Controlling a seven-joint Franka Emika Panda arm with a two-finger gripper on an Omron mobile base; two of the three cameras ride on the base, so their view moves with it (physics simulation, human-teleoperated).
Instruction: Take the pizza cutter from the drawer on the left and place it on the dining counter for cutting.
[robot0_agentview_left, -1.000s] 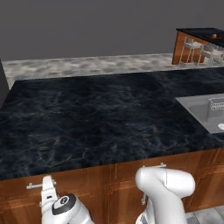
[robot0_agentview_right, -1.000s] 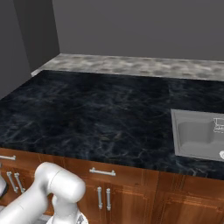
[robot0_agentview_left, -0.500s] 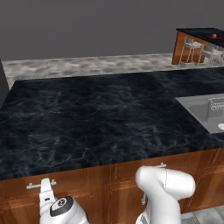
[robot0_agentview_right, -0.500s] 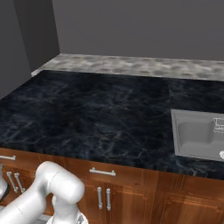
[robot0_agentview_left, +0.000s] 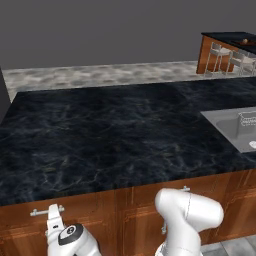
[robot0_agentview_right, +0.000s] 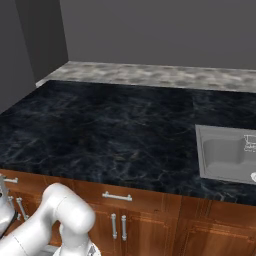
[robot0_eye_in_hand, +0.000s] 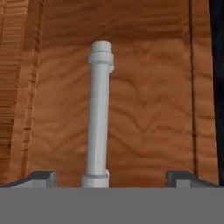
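I am facing the drawer (robot0_eye_in_hand: 131, 109), its wooden front shut below the sink counter (robot0_agentview_left: 125, 135). The bar handle (robot0_eye_in_hand: 98, 118) is lying between my fingertips (robot0_eye_in_hand: 43, 178), my gripper (robot0_eye_in_hand: 116, 179) spread wide and untouched. I judge I should centre it, close squarely, then pull straight. The pizza cutter is presumably inside, unseen.

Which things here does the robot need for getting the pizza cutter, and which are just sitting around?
Needed for the job:
- drawer, shut, with its silver bar handle
- gripper, open, its tips either side of the handle

Just there:
- dining counter, far off by the chairs
- sink
- cabinet doors
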